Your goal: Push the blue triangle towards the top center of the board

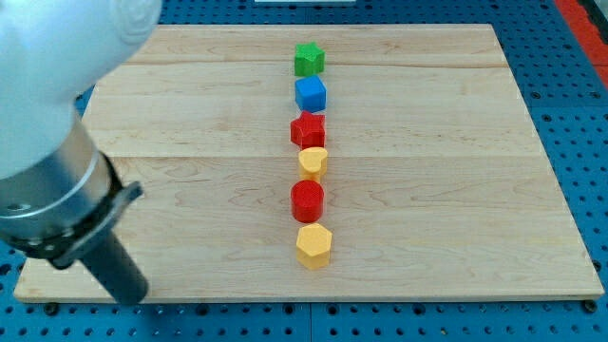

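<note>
No blue triangle shows in the camera view; the large arm body covers the view's top left and may hide it. The only blue block (310,94) looks like a cube. It stands second from the top in a vertical line of blocks at the board's middle: green star (308,59), blue cube, red star (308,129), a small yellow block (313,161), red cylinder (307,200), yellow hexagon (313,246). My tip (133,296) is at the board's bottom left edge, far to the left of all the blocks and touching none.
The wooden board (427,190) lies on a blue perforated table (579,114). The white and grey arm body (47,123) fills the view's left side above the board's left edge.
</note>
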`<state>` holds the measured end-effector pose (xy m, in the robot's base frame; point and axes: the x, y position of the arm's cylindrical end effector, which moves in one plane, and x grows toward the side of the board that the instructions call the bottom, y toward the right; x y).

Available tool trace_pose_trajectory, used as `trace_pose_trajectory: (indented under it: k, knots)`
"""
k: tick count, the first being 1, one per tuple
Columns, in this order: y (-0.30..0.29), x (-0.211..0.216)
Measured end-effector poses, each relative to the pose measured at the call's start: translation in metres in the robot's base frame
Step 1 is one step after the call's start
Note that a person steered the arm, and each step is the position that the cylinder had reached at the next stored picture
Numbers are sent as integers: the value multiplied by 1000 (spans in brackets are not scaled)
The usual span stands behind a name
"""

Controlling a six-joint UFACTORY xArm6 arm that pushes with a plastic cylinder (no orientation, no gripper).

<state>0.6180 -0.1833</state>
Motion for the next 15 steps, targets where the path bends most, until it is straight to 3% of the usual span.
trace_pose_trajectory:
  k: [1,2,6,7,8,9,12,13,15]
  knots:
    - [-71,0]
    - [-95,-25]
    - [-40,-168]
    - [-71,-216]
    - [-61,-190]
    - [-94,-197]
    - [-103,-334]
    - [-122,-334]
    - [-37,-371]
